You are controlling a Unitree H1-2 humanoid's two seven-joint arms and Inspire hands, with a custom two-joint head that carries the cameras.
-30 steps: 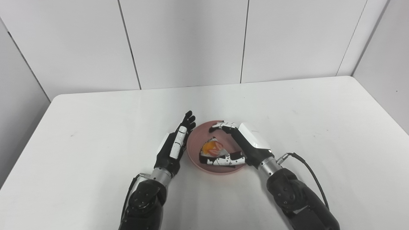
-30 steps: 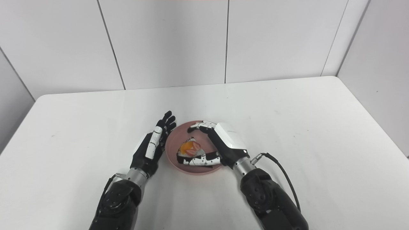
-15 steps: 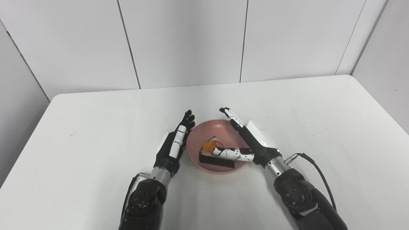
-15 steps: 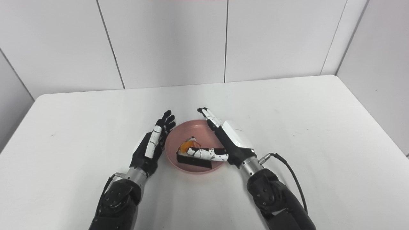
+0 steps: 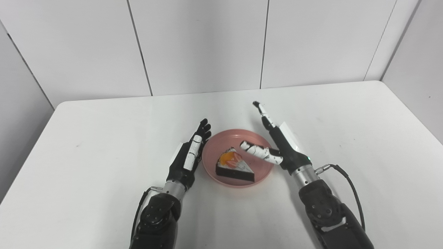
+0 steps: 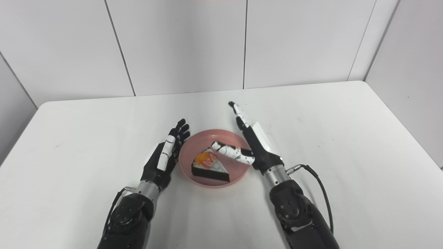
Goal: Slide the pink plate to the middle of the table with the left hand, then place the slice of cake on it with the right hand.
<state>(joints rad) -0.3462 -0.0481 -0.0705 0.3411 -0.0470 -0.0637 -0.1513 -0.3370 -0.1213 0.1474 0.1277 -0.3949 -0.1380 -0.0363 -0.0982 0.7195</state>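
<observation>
Left eye view: cake slice [image 5: 234, 166] on pink plate [image 5: 258, 139]; right hand [image 5: 278, 145] spread, seemingly raised.

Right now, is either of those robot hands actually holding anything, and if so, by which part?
Nothing is held. The right hand is open and clear of the slice of cake, which lies on the pink plate. The left hand is open beside the plate.

Bright even light, soft faint shadows (no glare), sharp focus

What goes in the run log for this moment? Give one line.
left hand: open, beside pink plate | right hand: open, raised off cake | slice of cake: on plate | task: placed
</observation>
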